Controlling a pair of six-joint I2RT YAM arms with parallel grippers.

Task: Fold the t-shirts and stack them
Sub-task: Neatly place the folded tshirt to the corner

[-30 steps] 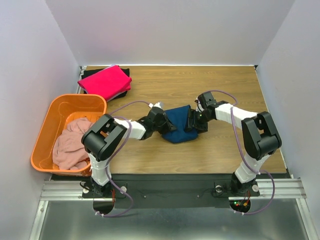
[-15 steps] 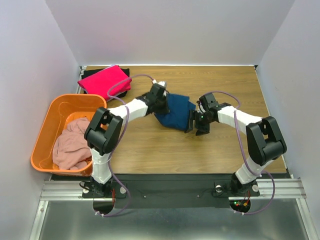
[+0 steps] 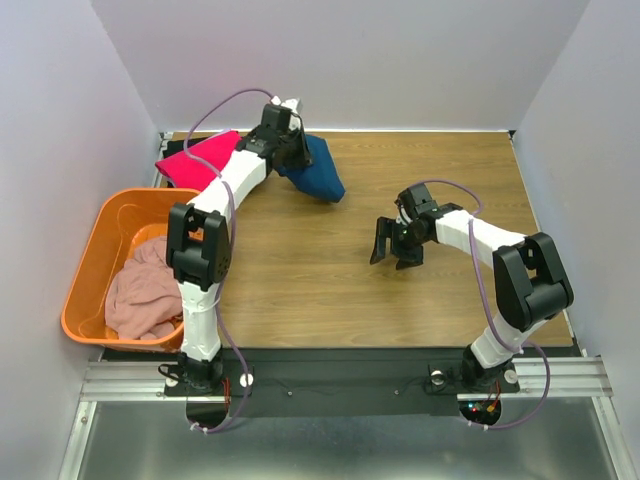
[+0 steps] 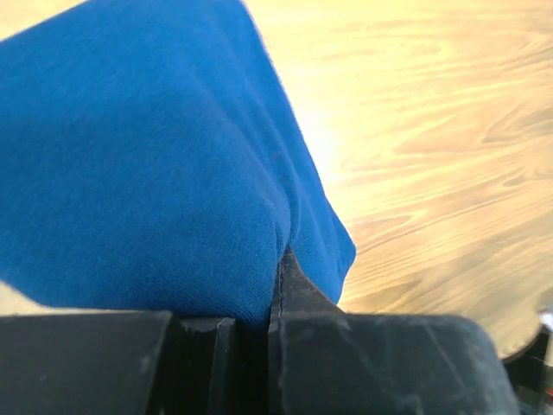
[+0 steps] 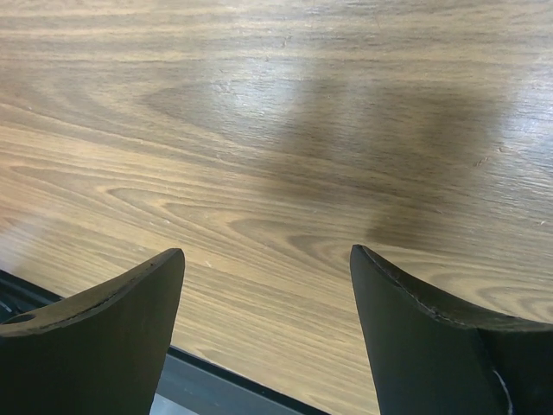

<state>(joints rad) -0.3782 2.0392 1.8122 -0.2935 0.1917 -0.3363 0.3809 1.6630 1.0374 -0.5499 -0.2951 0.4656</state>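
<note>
Gripping the folded navy tee (image 3: pixel 318 172) by one edge, the left pincer (image 3: pixel 290 152) hung at 11 o'clock of the bench (image 3: pixel 300 280), with its jaws closed on the cloth. The tee drooped from it toward 4 o'clock. It was near the pink tee (image 3: pixel 205 158), which lay at 9 o'clock from it in the far corner. The right pincer (image 3: pixel 392 245) stood open and empty over bare wood near the centre. The risk, as I judge it: the tee was held on one side only, so its loose layers could fall open, or it could land askew on the pink one.
</note>
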